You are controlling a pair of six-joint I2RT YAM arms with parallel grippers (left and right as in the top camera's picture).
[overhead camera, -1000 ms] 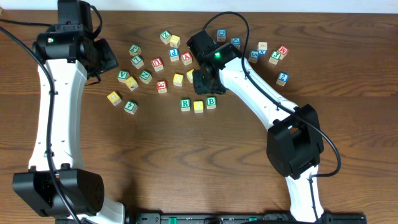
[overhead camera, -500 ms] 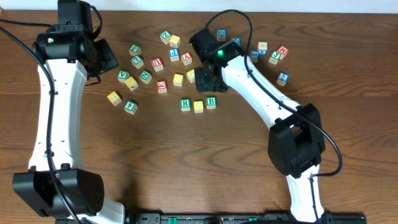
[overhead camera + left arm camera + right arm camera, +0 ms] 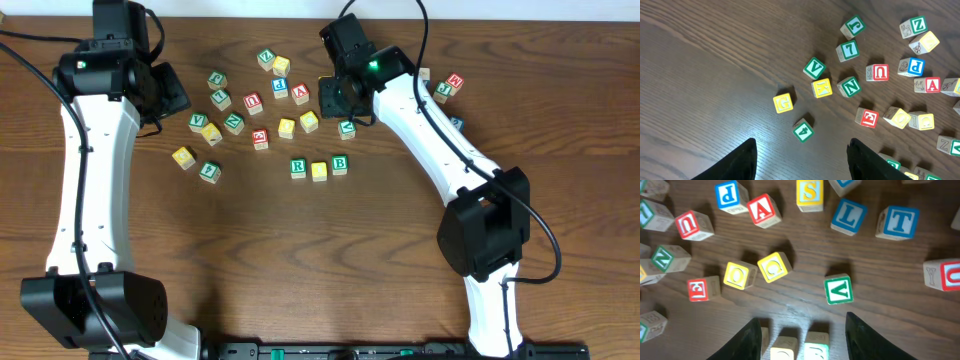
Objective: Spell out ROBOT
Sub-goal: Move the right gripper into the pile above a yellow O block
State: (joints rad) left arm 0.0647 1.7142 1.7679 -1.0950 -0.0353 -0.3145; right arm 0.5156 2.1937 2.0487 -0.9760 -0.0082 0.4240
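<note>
A row of three blocks lies mid-table: green R (image 3: 298,167), a yellow block (image 3: 319,171) and green B (image 3: 340,164). The row's tops show at the bottom of the right wrist view (image 3: 815,349). My right gripper (image 3: 336,98) (image 3: 802,340) is open and empty, held above the table behind the row. Ahead of it lie a yellow O block (image 3: 736,275), a yellow C (image 3: 774,266), a green V (image 3: 838,289) and a blue T (image 3: 900,222). My left gripper (image 3: 166,96) (image 3: 802,162) is open and empty at the far left.
Loose letter blocks lie scattered across the far half of the table: red A (image 3: 763,209), blue L (image 3: 848,216), red U (image 3: 692,224), red E (image 3: 700,288). In the left wrist view are green V (image 3: 814,68), green N (image 3: 850,86) and a yellow block (image 3: 783,102).
My right gripper has pulled back from beside the B block toward the far side, uncovering the green V and a yellow block. The left arm has not moved.
</note>
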